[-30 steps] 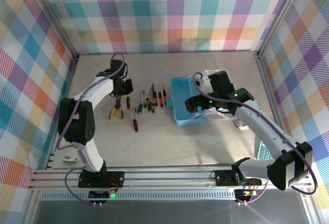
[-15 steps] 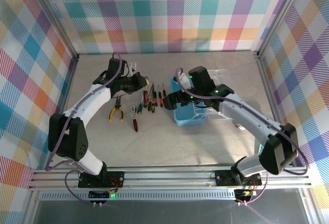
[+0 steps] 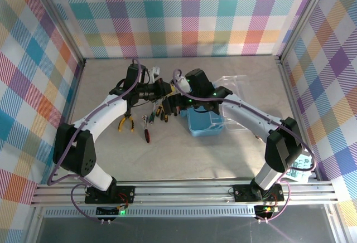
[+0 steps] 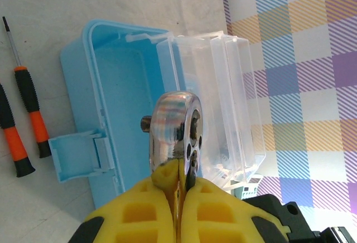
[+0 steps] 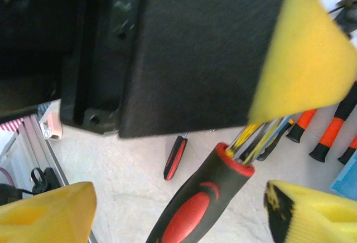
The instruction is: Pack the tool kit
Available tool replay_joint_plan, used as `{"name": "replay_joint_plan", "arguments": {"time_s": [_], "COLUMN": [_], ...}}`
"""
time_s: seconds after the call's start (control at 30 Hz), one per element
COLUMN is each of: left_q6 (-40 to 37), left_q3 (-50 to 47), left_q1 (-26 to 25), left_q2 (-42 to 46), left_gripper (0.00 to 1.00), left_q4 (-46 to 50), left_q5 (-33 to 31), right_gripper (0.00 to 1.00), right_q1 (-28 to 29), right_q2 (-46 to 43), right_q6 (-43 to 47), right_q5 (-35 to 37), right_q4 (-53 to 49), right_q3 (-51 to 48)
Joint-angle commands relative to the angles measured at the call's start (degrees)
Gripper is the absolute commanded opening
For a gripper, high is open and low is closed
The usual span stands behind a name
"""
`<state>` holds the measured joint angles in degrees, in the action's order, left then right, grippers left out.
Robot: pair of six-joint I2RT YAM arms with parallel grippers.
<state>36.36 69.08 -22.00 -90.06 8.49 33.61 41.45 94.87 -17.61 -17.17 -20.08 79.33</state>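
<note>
Chrome ratchet wrench (image 4: 175, 123) clamped by left gripper (image 4: 178, 179) near light blue plastic case (image 4: 120, 87); right gripper (image 5: 178, 215) spread wide, seemingly around its red-black handle (image 5: 195, 207).

1. The wrench (image 4: 173, 123) showed only its chrome head in the left wrist view; its handle stuck out behind the pads of the left pincer (image 4: 178, 176).
2. That pincer also covered one end of the case (image 4: 89, 48).
3. In the right wrist view, a dark blurred body (image 5: 184, 48) masked the tool shafts, and the lower edge cut off a red-and-black handle (image 5: 195, 209).
4. From above, the screwdrivers (image 3: 165, 115) beneath both arms were partly hidden.
</note>
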Motion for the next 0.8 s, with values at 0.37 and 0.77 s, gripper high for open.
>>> {"name": "replay_joint_plan", "arguments": {"time_s": [0.37,0.77], "left_q6": [1.3,-4.1], "left_q3": [-1.9,-0.2], "left_q1": [-1.0,-0.4], "left_q2": [6.4,6.7], "left_gripper": [0.0,0.14], "left_q4": [-3.8,4.0], "left_q5": [2.7,-1.5], "right_gripper": [0.44,0.0], "right_q1": [0.3,-0.8], "right_q2": [1.9,-2.4], "right_q6": [-3.3,-2.3], "right_q5": [0.8,3.5], "right_q4": [2.6,0.7], "right_q3": [2.0,-0.7]}}
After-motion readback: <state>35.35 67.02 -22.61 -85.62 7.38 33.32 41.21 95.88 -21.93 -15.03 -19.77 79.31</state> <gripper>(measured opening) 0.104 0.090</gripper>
